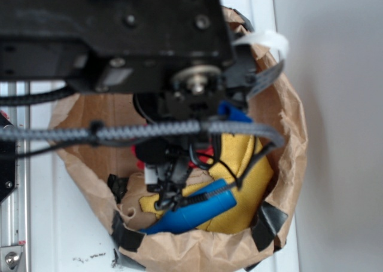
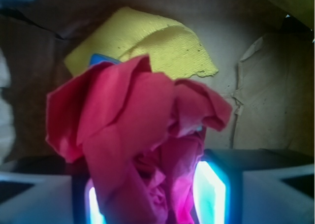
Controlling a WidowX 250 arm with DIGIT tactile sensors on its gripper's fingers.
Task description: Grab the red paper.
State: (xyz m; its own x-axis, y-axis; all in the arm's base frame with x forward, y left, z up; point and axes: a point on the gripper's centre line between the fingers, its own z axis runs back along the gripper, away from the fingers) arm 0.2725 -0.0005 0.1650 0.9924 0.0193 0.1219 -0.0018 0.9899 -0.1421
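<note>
Hand (image 2: 155, 197) clamped on red paper (image 2: 138, 135), wad bunched between both fingers (image 2: 210, 189) inside brown bag (image 1: 287, 134). Yellow cloth (image 2: 152, 42) at 12 o'clock behind it; blue cylinder (image 1: 191, 212) beside cloth.

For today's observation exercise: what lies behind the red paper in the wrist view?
Behind the red paper, held in the gripper, lies a yellow cloth on the brown paper bag floor. A blue sliver peeks out; the rest is covered.
</note>
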